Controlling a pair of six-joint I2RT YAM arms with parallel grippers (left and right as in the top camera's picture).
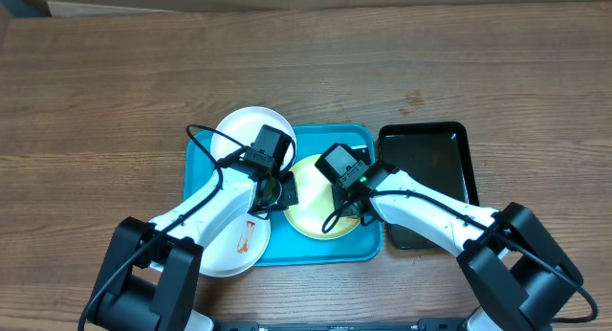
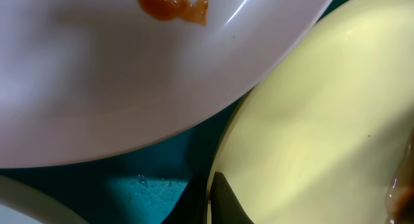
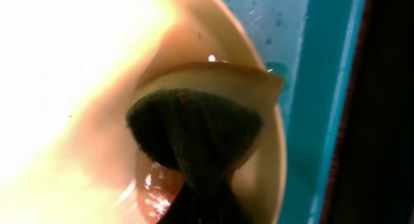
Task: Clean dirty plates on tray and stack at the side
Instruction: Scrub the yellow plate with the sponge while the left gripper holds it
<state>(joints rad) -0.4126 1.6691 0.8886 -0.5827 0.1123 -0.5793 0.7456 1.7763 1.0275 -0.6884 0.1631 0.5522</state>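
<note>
We see left pincer closed at rim of pale yellow-green round plate in turquoise plastic tray — right pincer clamps dark-faced sponge against same plate.

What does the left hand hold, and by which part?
The left hand is shut and appears to pinch the yellow plate by its rim.

Count taken at the desk; one desk was present.
Plates: three in all, namely a first white plate, a second white plate and one yellow-green plate.
Trays: two, namely one blue tray and one black tray.
Sponges: one sponge was seen.
Robot arms: two, a left arm and a right arm.
</note>
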